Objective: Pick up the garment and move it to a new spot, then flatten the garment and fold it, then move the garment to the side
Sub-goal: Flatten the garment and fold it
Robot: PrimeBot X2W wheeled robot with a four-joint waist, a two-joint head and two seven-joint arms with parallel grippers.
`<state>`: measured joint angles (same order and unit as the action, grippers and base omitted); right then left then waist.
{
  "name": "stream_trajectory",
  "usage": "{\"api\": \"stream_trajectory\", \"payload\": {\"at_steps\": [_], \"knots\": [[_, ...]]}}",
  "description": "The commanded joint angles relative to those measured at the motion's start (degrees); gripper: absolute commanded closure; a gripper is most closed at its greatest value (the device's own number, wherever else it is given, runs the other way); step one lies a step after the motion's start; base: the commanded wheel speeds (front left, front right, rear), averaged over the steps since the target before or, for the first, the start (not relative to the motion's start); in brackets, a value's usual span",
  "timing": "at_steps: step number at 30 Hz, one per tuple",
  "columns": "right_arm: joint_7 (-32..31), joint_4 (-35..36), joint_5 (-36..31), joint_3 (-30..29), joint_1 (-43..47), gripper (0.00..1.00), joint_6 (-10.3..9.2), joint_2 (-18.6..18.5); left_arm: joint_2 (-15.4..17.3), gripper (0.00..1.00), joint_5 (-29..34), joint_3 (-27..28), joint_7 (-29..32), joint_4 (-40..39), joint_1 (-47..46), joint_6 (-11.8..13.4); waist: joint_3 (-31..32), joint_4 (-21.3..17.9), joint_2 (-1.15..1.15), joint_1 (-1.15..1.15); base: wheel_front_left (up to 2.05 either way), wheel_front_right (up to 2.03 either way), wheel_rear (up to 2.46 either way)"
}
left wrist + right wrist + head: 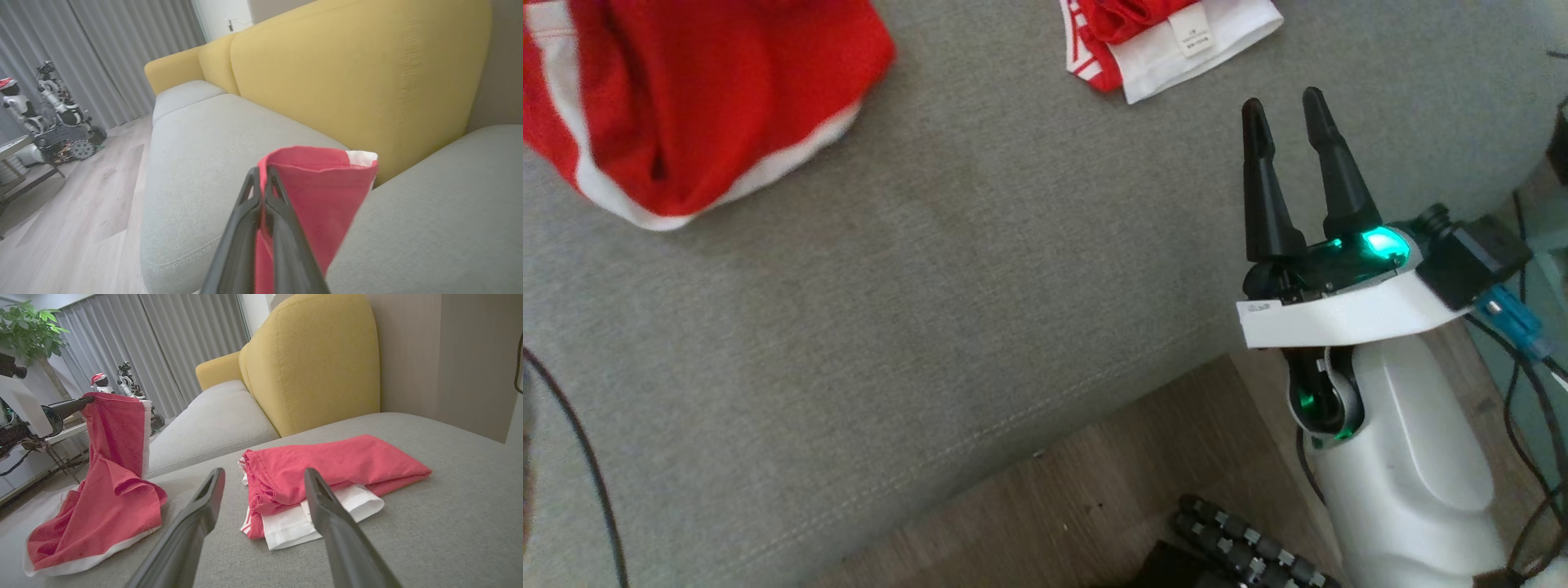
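The garment point(686, 106) is red with white trim. One corner is lifted while its lower part rests crumpled on the grey sofa seat point(931, 286). My left gripper point(261, 173) is shut on the garment's point(322, 192) upper edge. In the right wrist view the left gripper point(88, 401) holds the garment point(110, 486) up at the left, with the cloth hanging down from it. My right gripper point(1282, 106) is open with nothing between its fingers, above the seat's front right part. In its own view the right gripper point(263, 473) points at a second garment.
A second red and white garment point(1168, 41) lies folded on the seat ahead of the right gripper. The yellow backrest point(347, 73) rises behind the seat. Wooden floor point(1094, 490) lies below the seat's front edge, with cables point(1527, 392) at the right. Another robot point(53, 118) stands by the curtains.
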<state>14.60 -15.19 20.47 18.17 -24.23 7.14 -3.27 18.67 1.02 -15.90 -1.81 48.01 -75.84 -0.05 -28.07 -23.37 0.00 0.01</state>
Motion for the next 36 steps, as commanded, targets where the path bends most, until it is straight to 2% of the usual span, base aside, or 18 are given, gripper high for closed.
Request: {"api": "stream_trajectory", "payload": {"at_steps": [1, 3, 7, 8, 9, 10, 18, 26, 31, 36], "knots": [[0.4, 2.1, 0.5, 1.1, -0.6, 0.0, 0.35, 0.4, 3.6, 1.0, 0.6, 1.1, -0.7, -0.1, -3.9, 1.2, -0.8, -1.0, 0.0, -0.01, 0.0, 0.0, 0.0], [0.4, 2.2, 0.6, 1.2, -0.6, 0.0, 0.35, 0.4, 4.3, 1.0, 0.9, 1.2, -1.4, 1.7, -4.9, 1.9, -1.0, -1.2, 0.0, -0.01, 0.0, 0.0, 0.0], [0.4, 2.2, 0.7, 1.8, -0.4, 0.0, 0.35, 0.4, 4.0, 1.0, 0.6, 0.6, -2.6, 5.5, -5.2, 1.5, -1.1, -1.3, 0.0, -0.01, 0.0, 0.0, 0.0], [0.4, 2.1, 0.6, 1.9, -0.5, 0.0, 0.35, 0.4, 3.6, 0.84, 0.5, 0.4, -3.0, 6.2, -5.1, 1.4, -1.1, -1.2, 0.0, -0.01, 0.0, 0.0, 0.0], [0.4, 2.1, 0.6, 2.1, -0.6, 0.0, 0.35, 0.4, 3.3, 0.26, 0.5, 0.1, -3.4, 6.9, -5.1, 1.5, -1.2, -1.1, 0.0, -0.01, 0.0, 0.0, 0.0], [0.4, 2.1, 0.5, 2.3, -0.7, 0.0, 0.35, 0.4, 2.9, 0.0, 0.3, 0.0, -3.8, 7.6, -5.1, 1.4, -1.2, -0.9, 0.0, -0.01, 0.0, 0.0, 0.0], [0.4, 1.7, -0.3, 2.5, -0.8, 0.0, 0.35, 0.4, 1.4, 0.0, -0.6, -0.9, -7.3, 11.1, -5.2, 0.4, 0.0, 1.1, 0.0, -0.01, 0.0, 0.0, 0.0], [0.4, 0.4, -2.8, 0.5, 0.2, 0.0, 0.35, 0.4, 0.3, 0.0, -4.7, 0.8, -11.8, 11.1, -1.0, -1.5, 4.3, 6.2, 0.0, -0.01, 0.0, 0.0, 0.0], [0.4, -0.4, -4.7, -1.3, 1.2, 0.0, 0.35, 0.4, -0.5, 0.0, -9.1, 3.6, -13.0, 6.6, 6.2, -2.6, 7.5, 10.2, 0.0, -0.01, 0.0, 0.0, 0.0], [0.4, -1.2, -7.2, -3.5, 2.7, 0.0, 0.35, 0.4, -2.4, 0.0, -14.4, 7.5, -13.2, -3.9, 17.8, -3.4, 10.3, 14.5, 0.0, -0.01, 0.0, 0.0, 0.0]]}}
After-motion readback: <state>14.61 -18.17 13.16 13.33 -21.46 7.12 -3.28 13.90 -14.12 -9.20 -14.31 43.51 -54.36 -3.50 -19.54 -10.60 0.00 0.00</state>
